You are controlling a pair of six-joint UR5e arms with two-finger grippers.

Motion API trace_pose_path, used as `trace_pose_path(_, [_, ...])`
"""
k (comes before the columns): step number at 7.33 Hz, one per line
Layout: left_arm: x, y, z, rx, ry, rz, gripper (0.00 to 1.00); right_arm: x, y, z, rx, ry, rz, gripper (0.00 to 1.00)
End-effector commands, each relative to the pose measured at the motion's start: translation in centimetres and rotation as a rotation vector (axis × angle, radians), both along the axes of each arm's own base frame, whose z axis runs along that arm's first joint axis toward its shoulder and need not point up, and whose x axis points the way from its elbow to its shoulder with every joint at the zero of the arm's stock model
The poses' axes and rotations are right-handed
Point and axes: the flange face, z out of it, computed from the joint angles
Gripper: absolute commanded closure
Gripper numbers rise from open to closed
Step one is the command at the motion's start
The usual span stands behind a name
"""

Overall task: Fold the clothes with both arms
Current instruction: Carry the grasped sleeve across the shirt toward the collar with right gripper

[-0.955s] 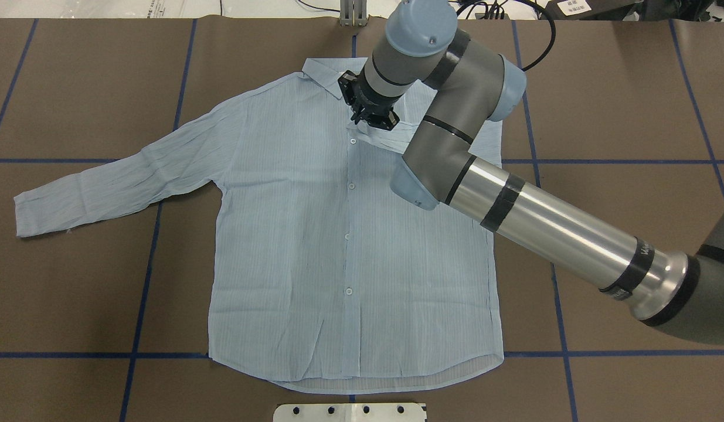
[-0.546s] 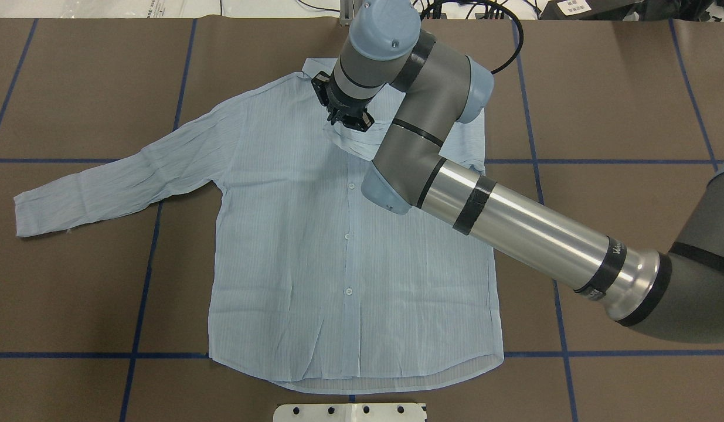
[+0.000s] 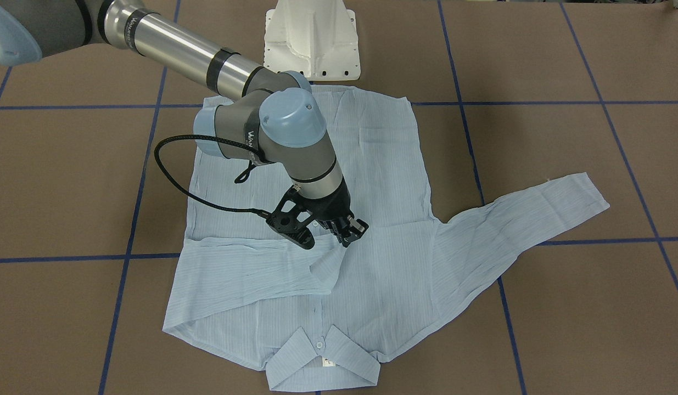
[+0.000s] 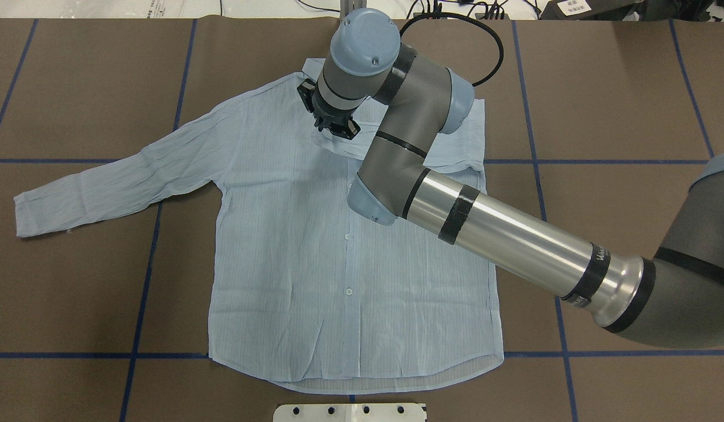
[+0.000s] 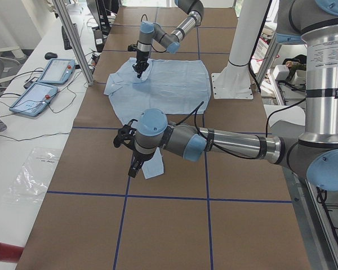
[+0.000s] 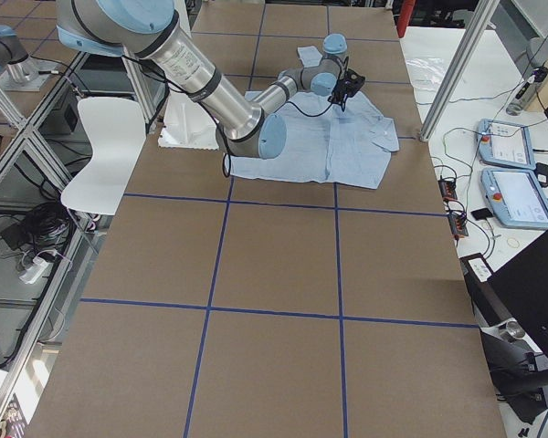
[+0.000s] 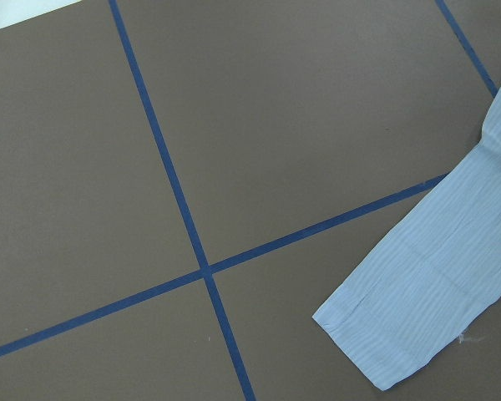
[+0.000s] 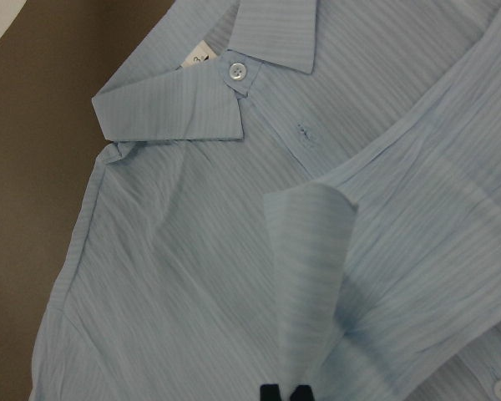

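Count: 1 shirt point(image 4: 291, 252), 2 arms, 2 grippers. The right gripper point(image 4: 336, 125) sits over the shirt's chest with its fingers nearly together. It pinches the end of one sleeve point(image 3: 251, 269), which is folded across the front. The rest of the shirt lies flat on the table point(image 4: 619, 88), under and around that gripper. The second sleeve point(image 4: 115, 181) is stretched out flat, well away from it.

The left gripper point(image 5: 133, 167) shows only in the left side view, just beside that sleeve's cuff point(image 7: 426, 317) (can't tell how its jaws stand).

The overhead view hides the collar behind the right wrist. The front view shows the collar point(image 3: 322, 359) whole. The right wrist cam adds its button point(image 8: 236, 71) and the fold rising to the fingertips point(image 8: 270, 393). The left wrist cam shows only cuff and table.

The fabric is thin, pale blue, finely striped and wrinkly. The table is matte brown with a blue tape grid point(image 4: 74, 354).
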Motion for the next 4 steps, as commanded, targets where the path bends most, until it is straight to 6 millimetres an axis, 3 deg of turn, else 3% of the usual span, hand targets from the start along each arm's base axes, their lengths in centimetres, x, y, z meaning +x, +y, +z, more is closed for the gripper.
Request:
trace_pose_path(1, [0.0, 0.0, 0.0, 0.000, -0.001, 0.000, 0.00, -0.6, 0.5, -0.4, 0.008, 0.000, 0.001, 0.66])
trace_pose_path(3, [0.0, 0.1, -0.4, 0.012, 0.000, 0.001, 0.00, -1.2, 1.1, -1.3, 0.018, -0.005, 0.001, 0.64])
trace_pose_path(4, [0.2, 0.2, -0.7, 0.011, 0.032, 0.013, 0.00, -0.7, 1.2, -1.9, 0.009, -0.010, 0.001, 0.02])
